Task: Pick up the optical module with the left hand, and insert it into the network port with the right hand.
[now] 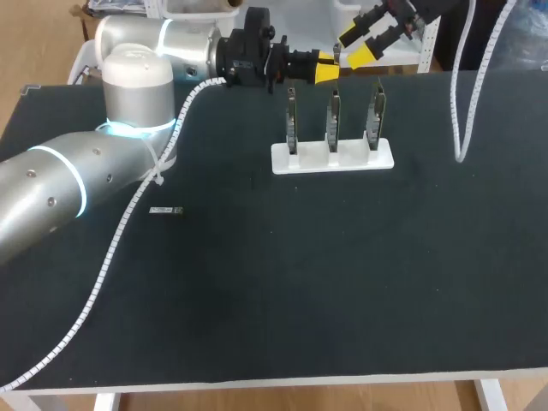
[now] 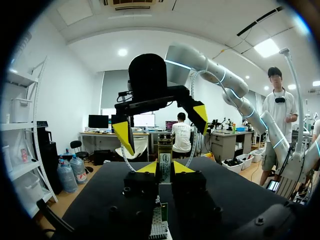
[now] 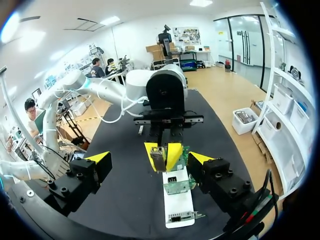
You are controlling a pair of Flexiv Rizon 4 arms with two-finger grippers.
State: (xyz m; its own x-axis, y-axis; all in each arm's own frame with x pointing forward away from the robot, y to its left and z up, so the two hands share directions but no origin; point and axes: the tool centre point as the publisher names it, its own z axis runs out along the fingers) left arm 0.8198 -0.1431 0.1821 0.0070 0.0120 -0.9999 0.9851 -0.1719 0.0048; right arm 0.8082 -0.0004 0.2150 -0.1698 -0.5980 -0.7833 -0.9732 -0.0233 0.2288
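The left claw pinches the slim, silver metal optical module between its yellow tips. It holds the module in the air near the far edge of the black table, just beyond the white rectangular stand that carries three upright green network port boards. The right claw faces it at close range, its fingers spread wide to either side of the module and touching nothing. The handover looks like the weak point. The left tips cover much of the module's body, so the right claw has little bare metal to take and could clash with them. If the left claw lets go before the right has a firm hold, the module would probably fall onto the boards or the table. A skewed grip could also carry over to insertion, where a tilted module might jam at the port mouth or push the light stand over. The module's end has a small sticker, and a second optical module with a white label lies on the table. The sticker shows an Intel logo, but the print on the white label is too small to read.
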